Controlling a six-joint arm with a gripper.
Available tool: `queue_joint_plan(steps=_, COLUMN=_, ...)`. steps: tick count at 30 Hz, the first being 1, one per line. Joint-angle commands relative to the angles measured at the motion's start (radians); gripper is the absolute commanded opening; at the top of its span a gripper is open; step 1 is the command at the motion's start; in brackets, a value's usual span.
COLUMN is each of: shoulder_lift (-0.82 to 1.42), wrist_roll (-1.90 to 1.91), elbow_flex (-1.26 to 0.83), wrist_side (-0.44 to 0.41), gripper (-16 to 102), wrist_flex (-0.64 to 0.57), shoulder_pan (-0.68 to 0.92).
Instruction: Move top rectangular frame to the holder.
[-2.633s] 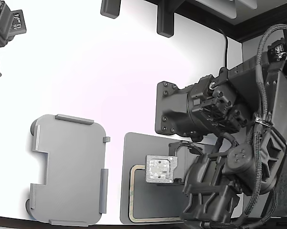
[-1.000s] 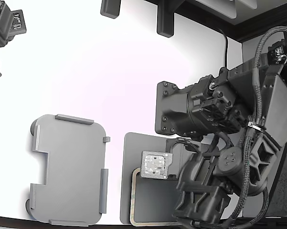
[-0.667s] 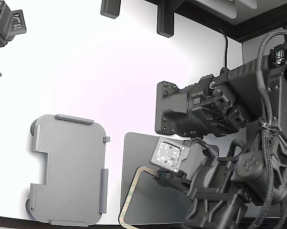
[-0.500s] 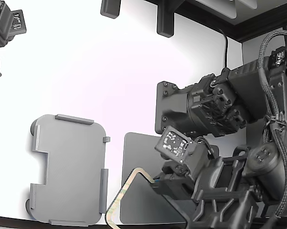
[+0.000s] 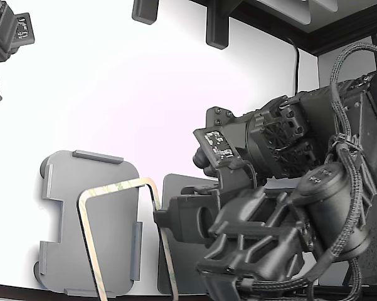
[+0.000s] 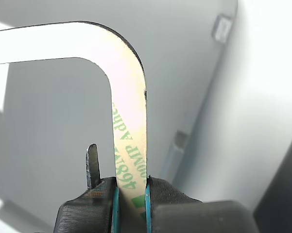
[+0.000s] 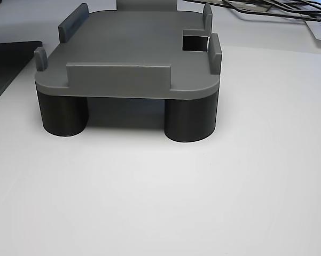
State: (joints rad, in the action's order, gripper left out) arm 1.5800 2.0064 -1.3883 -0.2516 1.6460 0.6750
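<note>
The top rectangular frame [image 5: 113, 187] is a thin tan outline with green print. It hangs tilted in the air over the exterior view's right half of the holder [image 5: 66, 213]. My gripper [image 5: 159, 216] is shut on the frame's long side nearest the arm. In the wrist view the blue-padded fingers [image 6: 115, 199] pinch the frame strip [image 6: 128, 121], with the holder's grey surface [image 6: 184, 58] beneath. The other view shows the holder [image 7: 133, 53] standing on round dark feet, with nothing lying on its top.
A flat dark grey mat [image 5: 175, 188] lies just to the exterior view's right of the holder, mostly covered by the arm. A second black arm [image 5: 3, 37] sits at the top left corner. Black mounts [image 5: 216, 25] stand at the table's far edge.
The frame has come up off the dark mat and travelled to the exterior view's left, now hanging over the holder. The arm swung and turned with it.
</note>
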Motion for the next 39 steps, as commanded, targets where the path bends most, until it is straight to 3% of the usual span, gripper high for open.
queue_joint_plan(steps=1, shoulder_lift=-0.035, wrist_roll=0.057, elbow_flex=0.066, wrist_side=-0.017, gripper=-10, wrist_flex=0.009, shoulder_pan=-0.031)
queue_joint_plan(steps=14, shoulder_lift=-0.219, wrist_roll=0.190, elbow_flex=0.186, wrist_side=0.034, gripper=-11, wrist_flex=0.006, shoulder_pan=-0.066)
queue_joint_plan(steps=39, shoulder_lift=-0.192, wrist_roll=0.229, elbow_flex=0.092, wrist_side=0.084, gripper=-11, wrist_flex=0.011, shoulder_pan=-0.117)
